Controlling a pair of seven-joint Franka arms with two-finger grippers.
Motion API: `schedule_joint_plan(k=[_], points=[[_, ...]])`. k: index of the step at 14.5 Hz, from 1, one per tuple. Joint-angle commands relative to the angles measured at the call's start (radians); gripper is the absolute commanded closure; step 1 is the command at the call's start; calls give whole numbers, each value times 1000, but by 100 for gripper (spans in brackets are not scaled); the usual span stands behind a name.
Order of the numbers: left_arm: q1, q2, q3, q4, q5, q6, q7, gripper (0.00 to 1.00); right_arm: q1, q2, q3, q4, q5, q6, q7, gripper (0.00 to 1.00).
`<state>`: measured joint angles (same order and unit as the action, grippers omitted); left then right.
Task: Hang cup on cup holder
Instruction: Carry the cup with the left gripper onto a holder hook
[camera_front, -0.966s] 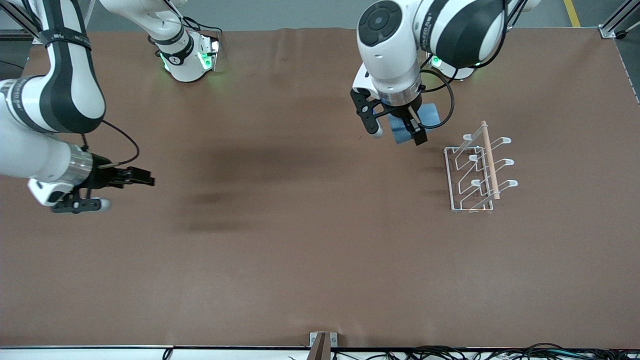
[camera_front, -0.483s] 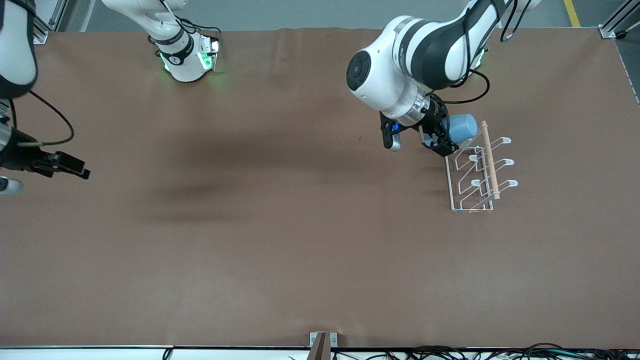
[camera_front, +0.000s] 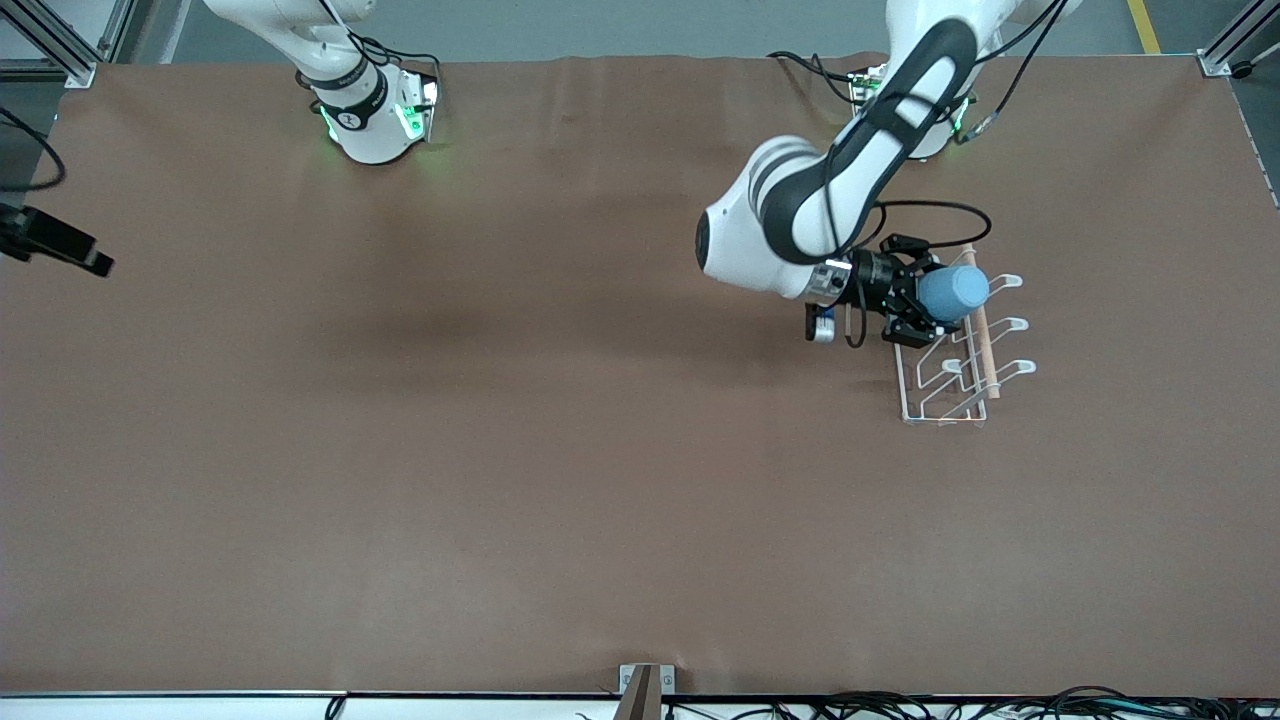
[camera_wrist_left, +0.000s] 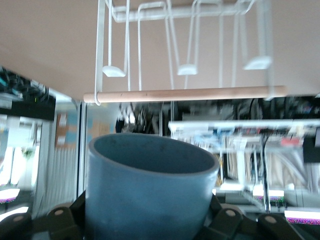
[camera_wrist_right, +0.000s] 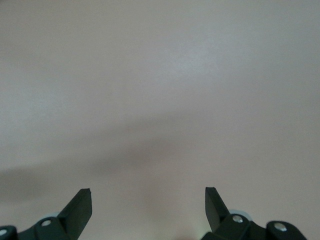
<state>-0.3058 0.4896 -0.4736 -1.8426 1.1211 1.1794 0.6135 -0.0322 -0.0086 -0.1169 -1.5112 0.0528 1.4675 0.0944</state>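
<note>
The light-blue cup (camera_front: 955, 292) is held upside down by my left gripper (camera_front: 915, 302), which is shut on the cup's sides. It hangs over the end of the white wire cup holder (camera_front: 945, 385) that lies farther from the front camera, beside the wooden rod (camera_front: 984, 345). In the left wrist view the cup (camera_wrist_left: 150, 195) fills the space between the left gripper's jaws (camera_wrist_left: 149, 222), its open mouth facing the rod (camera_wrist_left: 185, 93) and the looped prongs (camera_wrist_left: 187, 69). My right gripper (camera_wrist_right: 148, 200) is open over bare table at the right arm's end (camera_front: 65, 248).
The brown table mat (camera_front: 560, 450) is bare apart from the rack. A small bracket (camera_front: 645, 680) and cables sit at the table edge nearest the front camera. The right arm's base (camera_front: 375, 115) stands at the edge farthest from it.
The left arm swung the cup from beside the rack to over its prongs and turned it upside down. The right arm drew back toward its end of the table, nearly out of the front view.
</note>
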Motion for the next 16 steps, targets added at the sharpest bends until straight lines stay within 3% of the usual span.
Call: schedule_joint_plan(k=[1,6,12,16], points=[[8,93,-2,11,116,-76,-37,99,-26,15,17,63,-8,-36,-48,0],[11,184,46,13,238,-87,-49,99,-12,19,23,48,-94,37,-125,0],[13,248,70,26,286,-84,-142,97,18,19,29,43,-94,40,-128,0],[14,326,70,97,284,-78,-182,94,11,19,23,49,-99,82,-130,0]])
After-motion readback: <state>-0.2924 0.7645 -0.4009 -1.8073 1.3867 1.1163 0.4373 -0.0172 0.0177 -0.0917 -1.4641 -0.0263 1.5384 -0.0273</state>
